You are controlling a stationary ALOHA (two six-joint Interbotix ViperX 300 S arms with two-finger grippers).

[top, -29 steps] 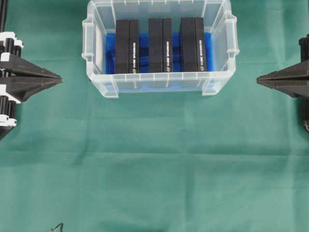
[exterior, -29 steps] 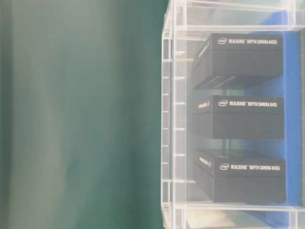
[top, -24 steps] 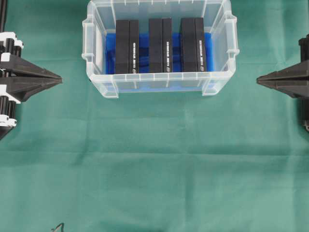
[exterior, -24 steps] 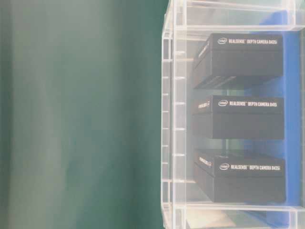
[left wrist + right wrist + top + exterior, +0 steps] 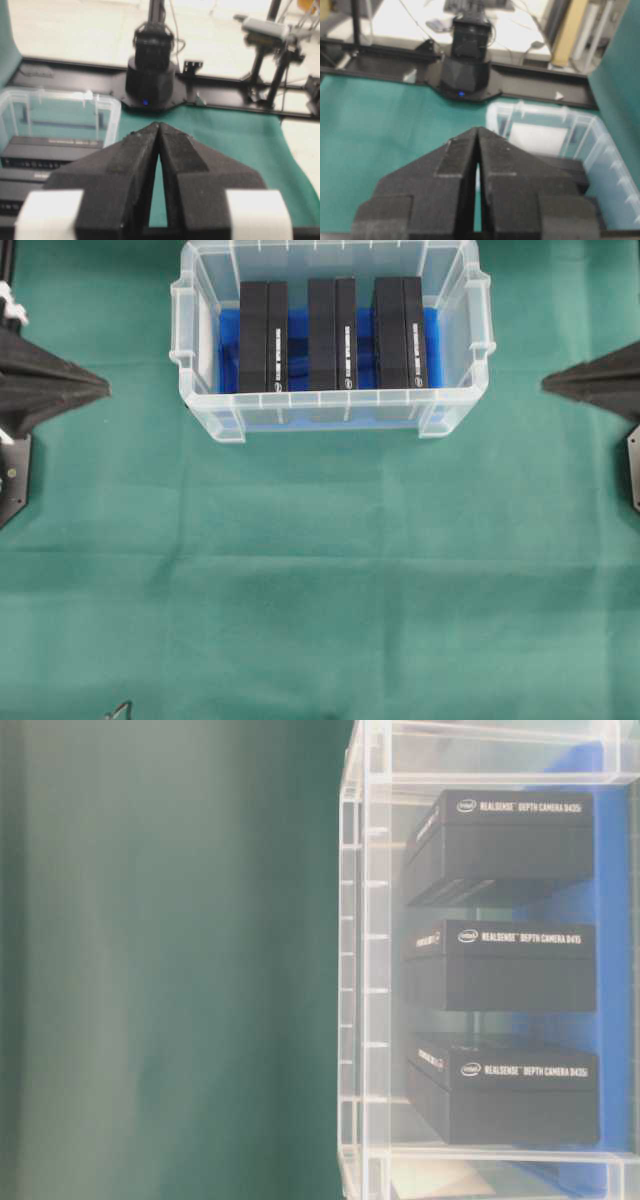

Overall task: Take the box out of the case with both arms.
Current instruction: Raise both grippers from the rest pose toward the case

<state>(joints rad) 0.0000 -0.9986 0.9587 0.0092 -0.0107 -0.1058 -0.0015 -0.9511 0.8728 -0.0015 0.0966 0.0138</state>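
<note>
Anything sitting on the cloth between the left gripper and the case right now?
Nothing: in the overhead view only bare green cloth lies between the shut left gripper and the case.

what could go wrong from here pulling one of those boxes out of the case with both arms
Three black RealSense boxes stand on edge close together in the clear case, so fingers may not fit the narrow gaps and could nudge a neighbouring box. The left gripper and right gripper are shut and need to open first. The light case may slide or lift along with the box.

Case (image 5: 365,970) cut off at right edge
</note>
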